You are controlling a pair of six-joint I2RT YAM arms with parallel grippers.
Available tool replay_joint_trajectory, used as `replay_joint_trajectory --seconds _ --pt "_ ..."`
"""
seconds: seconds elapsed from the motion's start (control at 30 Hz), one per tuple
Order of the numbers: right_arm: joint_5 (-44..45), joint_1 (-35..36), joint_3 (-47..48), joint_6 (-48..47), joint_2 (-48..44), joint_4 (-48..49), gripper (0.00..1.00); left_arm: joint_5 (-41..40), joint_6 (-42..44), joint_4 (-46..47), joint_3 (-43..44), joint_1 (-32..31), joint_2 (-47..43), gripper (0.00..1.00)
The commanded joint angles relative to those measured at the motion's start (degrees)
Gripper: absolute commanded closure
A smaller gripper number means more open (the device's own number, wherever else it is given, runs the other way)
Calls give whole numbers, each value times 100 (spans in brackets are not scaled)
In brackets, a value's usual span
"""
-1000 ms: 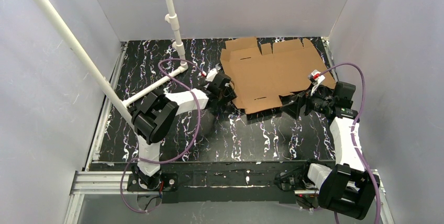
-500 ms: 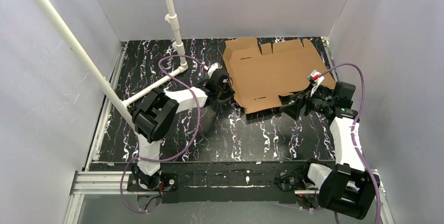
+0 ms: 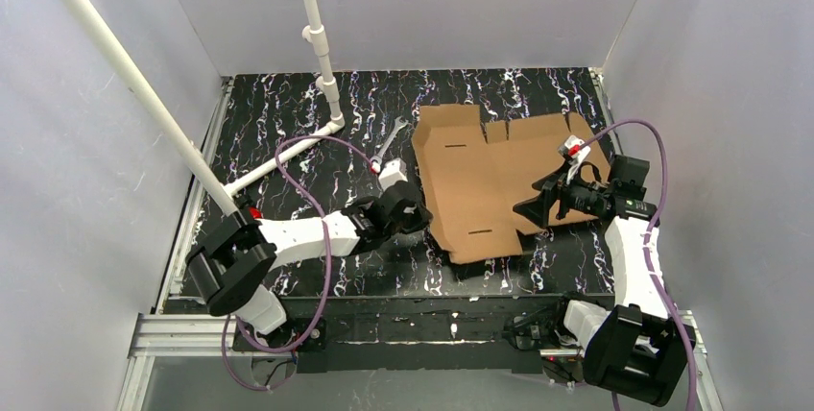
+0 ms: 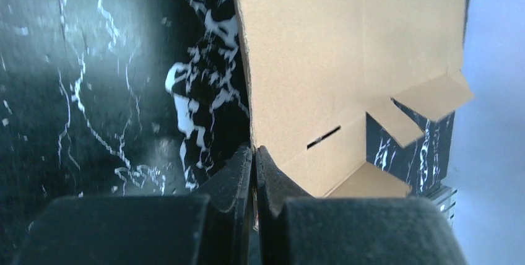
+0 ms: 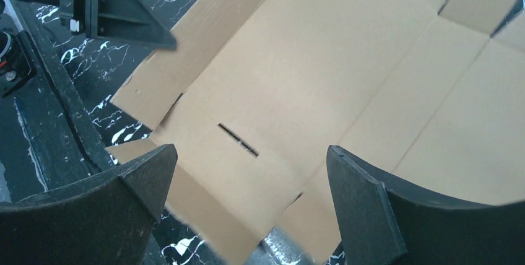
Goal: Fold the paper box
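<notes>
The paper box (image 3: 490, 171) is a flat brown cardboard sheet with flaps and slots, lying on the black marbled table at centre right. My left gripper (image 3: 420, 213) is shut on the sheet's left edge. In the left wrist view the jaws (image 4: 254, 153) pinch that edge of the box (image 4: 347, 60). My right gripper (image 3: 530, 207) is open and empty, hovering over the sheet's near right part. In the right wrist view its fingers straddle a slot in the box (image 5: 322, 79), gripper (image 5: 251, 153), and the left gripper (image 5: 111, 5) shows at the top left.
A white PVC pipe frame (image 3: 317, 36) stands at the back left, with a bar running diagonally to the left wall. A silver wrench (image 3: 388, 142) lies on the table left of the sheet. Grey walls close in three sides. Purple cables loop over both arms.
My left arm has swung toward the near edge with the sheet's left edge in its jaws, dragging and turning the box nearer. The right gripper now sits over the sheet.
</notes>
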Motion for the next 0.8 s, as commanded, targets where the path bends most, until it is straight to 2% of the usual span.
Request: replay_joint_trajectory --seconds 0.0,0.13,0.27,0.3,0.5,0.57,0.63,0.77 --pt "146 -35 267 -654 -14 -773 0 -177 -483 -93 -309 -224 -27 100" --pt "215 -35 380 -939 98 -1152 0 -50 -449 -94 -284 -385 116 100" --pt "390 -35 435 -862 133 -1107 0 -197 -490 -107 -351 -415 18 100" --pt "463 -35 455 -866 159 -1104 0 -263 -469 -124 -358 -414 -31 97" --pt "871 -35 768 -1228 393 -1525 0 -436 -194 -433 -268 -414 -285 65" --pt "1001 -35 914 -1464 472 -1769 0 -477 -20 -842 -121 -416 -412 53" --pt "1098 -35 1061 -1807 544 -2114 0 -399 386 -1366 61 -387 -579 42" --pt "1245 -35 1273 -2972 696 -2813 0 292 1366 -1916 242 -189 -920 29"
